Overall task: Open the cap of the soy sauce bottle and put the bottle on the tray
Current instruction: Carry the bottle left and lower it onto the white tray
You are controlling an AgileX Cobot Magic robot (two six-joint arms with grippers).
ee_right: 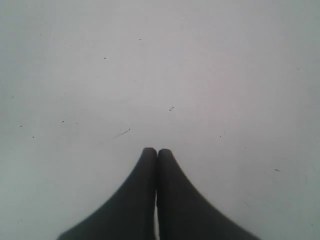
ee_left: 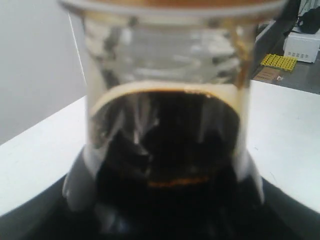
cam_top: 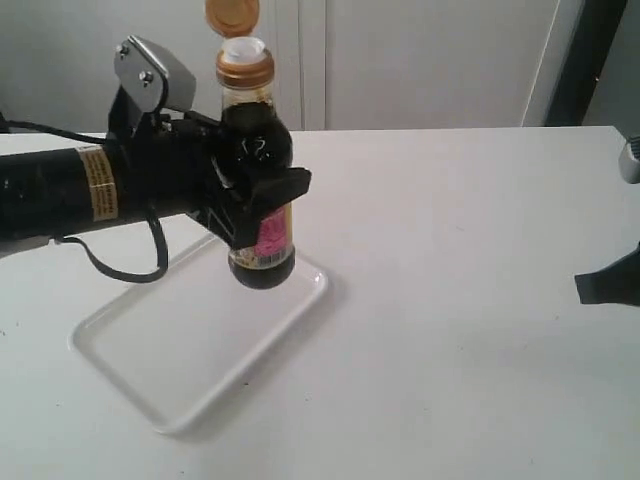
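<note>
The soy sauce bottle [cam_top: 258,190] hangs upright in the air above the far corner of the white tray [cam_top: 190,345]. My left gripper [cam_top: 262,192] is shut on its body. The golden-orange cap [cam_top: 232,14] stands flipped up over the white spout [cam_top: 243,50]. In the left wrist view the bottle's neck and dark liquid [ee_left: 165,150] fill the frame. My right gripper [ee_right: 157,152] is shut with nothing in it, over bare table; in the exterior view it shows at the right edge [cam_top: 605,283].
The white table [cam_top: 470,300] runs wide between the tray and the right arm. A wall and a door frame stand behind it. Off the table's right side lie a yellow object [ee_left: 279,61] and a white box [ee_left: 302,46].
</note>
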